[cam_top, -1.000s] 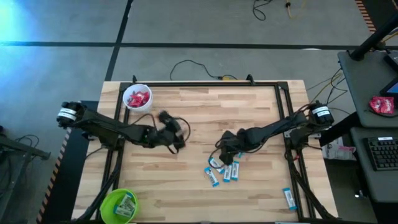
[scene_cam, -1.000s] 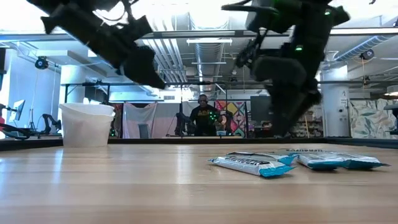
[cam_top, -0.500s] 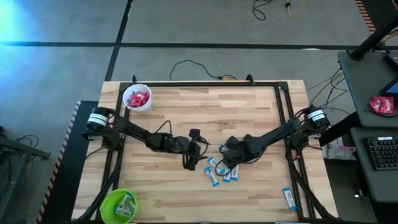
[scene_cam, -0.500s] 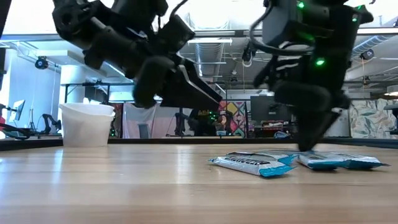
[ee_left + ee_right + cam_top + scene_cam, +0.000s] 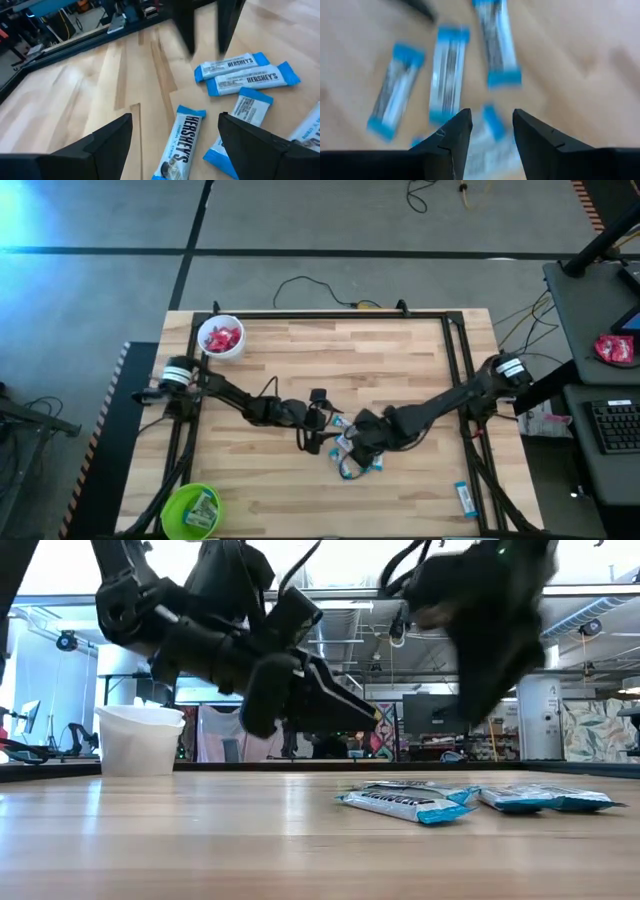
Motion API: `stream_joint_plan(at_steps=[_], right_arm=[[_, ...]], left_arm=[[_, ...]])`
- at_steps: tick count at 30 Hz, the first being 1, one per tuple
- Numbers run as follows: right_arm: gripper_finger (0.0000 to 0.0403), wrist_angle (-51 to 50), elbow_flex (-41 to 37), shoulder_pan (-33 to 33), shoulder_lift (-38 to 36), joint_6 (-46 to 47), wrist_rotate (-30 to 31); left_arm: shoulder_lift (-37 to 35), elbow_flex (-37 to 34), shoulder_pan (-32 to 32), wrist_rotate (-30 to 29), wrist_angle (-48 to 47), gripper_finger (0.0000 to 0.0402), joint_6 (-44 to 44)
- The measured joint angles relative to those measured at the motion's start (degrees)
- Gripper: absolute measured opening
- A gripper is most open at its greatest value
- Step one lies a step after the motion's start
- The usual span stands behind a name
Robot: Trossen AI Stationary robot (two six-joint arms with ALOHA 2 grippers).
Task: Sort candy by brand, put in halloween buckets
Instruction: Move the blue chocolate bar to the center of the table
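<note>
Both claws are gathered at the cluster of blue candy bars (image 5: pixel 352 455) near the middle of the table (image 5: pixel 400 360), and that cluster is taken as the landmark. Left gripper (image 5: pixel 322 430) is held just beside the cluster, on its white-bucket side; in the left wrist view its two fingers (image 5: pixel 107 137) are seen spread wide apart with nothing between them, and a blue-and-white bar lettered HERSHEY'S (image 5: pixel 182 142) lies on the wood between and just beyond the tips. Right gripper (image 5: pixel 358 442) is poised directly above the cluster; in the right wrist view its fingers (image 5: pixel 451 135) are parted by a narrower gap, nothing is clamped, and blurred blue bars (image 5: pixel 447 70) are seen on the table beyond them.

In the low view the bars (image 5: pixel 405 803) are seen lying flat on the wood, with both claws hanging above them, clear of the surface.

One more blue bar (image 5: pixel 464 498) lies alone, well apart from the cluster, near the front edge on the right arm's side. The white bucket (image 5: pixel 205 350) (red candies (image 5: pixel 221 337) are seen inside it) stands far from the cluster at the back corner on the left arm's side. The lime green bucket (image 5: pixel 172 508) stands well apart from the cluster at the front corner on the same side, with wrapped pieces inside
</note>
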Motion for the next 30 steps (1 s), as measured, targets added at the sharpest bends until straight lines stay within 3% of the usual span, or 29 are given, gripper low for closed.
stream_joint_plan(at_steps=[6,10,12,16,23,30], right_arm=[[0.0082,-17.5,5.3,7.5,-0.2,18.5,-19.9],[0.0021,-17.9,4.5,13.9,-0.2,31.3,-32.5],[0.0015,-18.0,3.5,17.0,-0.1,34.6,-37.8],[0.0013,-17.9,1.0,22.2,0.3,37.5,-40.3],[0.0012,-17.1,-7.1,27.5,0.2,34.5,-47.5],[0.0012,-7.0,-14.8,29.3,0.2,35.9,-52.1]], left_arm=[[1.8,0.4,0.1,-0.2,0.0,0.0278,0.7],[0.7,0.4,0.1,-0.5,-1.2,0.0278,1.0],[0.4,0.4,0.0,-0.5,-1.0,0.0278,0.9],[0.6,0.9,0.1,-0.5,-1.3,0.0278,0.3],[0.6,1.1,0.1,-0.6,-1.2,0.0278,0.2],[0.6,1.1,0.1,-0.7,-1.3,0.0278,0.2]])
